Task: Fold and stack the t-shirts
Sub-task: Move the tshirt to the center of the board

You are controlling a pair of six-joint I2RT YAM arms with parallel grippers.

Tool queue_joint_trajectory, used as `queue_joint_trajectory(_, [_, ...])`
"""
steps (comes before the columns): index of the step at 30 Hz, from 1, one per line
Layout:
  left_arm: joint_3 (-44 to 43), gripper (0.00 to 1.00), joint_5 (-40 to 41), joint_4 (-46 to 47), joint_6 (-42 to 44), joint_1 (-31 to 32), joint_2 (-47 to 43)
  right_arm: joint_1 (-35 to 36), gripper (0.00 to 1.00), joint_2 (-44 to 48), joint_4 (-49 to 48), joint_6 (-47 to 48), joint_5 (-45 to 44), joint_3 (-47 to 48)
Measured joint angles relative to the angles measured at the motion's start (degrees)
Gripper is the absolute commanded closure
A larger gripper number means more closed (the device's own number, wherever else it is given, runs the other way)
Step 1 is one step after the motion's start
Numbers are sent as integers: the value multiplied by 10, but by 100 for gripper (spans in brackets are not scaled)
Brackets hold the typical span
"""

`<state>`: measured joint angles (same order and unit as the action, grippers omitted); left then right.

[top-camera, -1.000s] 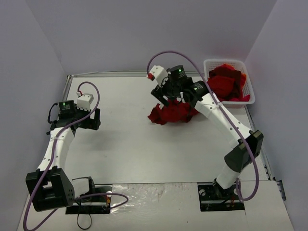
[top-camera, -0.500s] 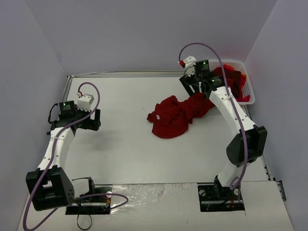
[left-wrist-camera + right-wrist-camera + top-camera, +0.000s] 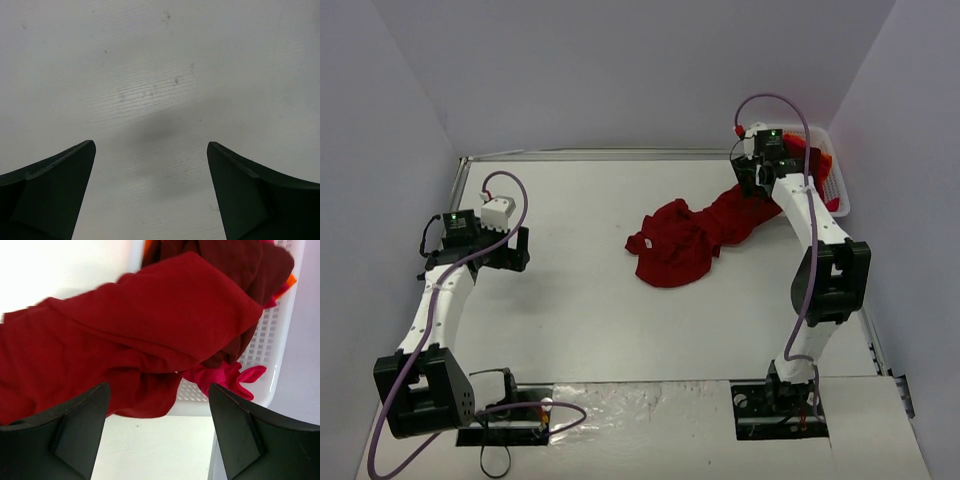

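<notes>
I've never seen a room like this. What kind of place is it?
Probably a robot lab: a left arm and right arm bolted to a white table, plain walls around, and a basket of red t-shirts.

A white plastic mesh basket (image 3: pixel 840 196) sits at the far right corner of the pale grey tabletop (image 3: pixel 580 290). Faint scuffs and specks mark the tabletop's left part.

one worktop (image 3: pixel 580 300), two arms, left arm (image 3: pixel 435 300) and right arm (image 3: pixel 810 230), bearing one left gripper (image 3: pixel 150 145) and one right gripper (image 3: pixel 158 386), one white mesh basket (image 3: pixel 841 200), one dark red t-shirt (image 3: pixel 675 245) lying out, and a heap of t-shirts (image 3: pixel 815 158) in the basket (too bunched to count).
</notes>
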<state>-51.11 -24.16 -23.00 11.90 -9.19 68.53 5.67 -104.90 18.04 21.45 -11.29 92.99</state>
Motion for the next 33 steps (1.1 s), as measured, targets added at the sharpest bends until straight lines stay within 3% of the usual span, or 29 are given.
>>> queue_joint_trajectory(12, [0,6,0,0,1,0,2,-59,28,-61,-14,-7,2,17])
queue_joint_trajectory(17, [0,6,0,0,1,0,3,-68,65,-90,-16,-8,12,36])
queue_joint_trajectory(18, [0,6,0,-1,1,0,3,-69,79,-94,-16,-10,13,38])
queue_joint_trajectory(20, [0,6,0,-1,1,0,4,-72,96,-101,-18,-10,18,40])
queue_joint_trajectory(21, [0,6,0,-1,1,0,4,-72,100,-103,-17,-13,19,40])
queue_joint_trajectory(33, [0,6,-1,-2,1,0,5,-69,100,-64,-15,-19,37,41])
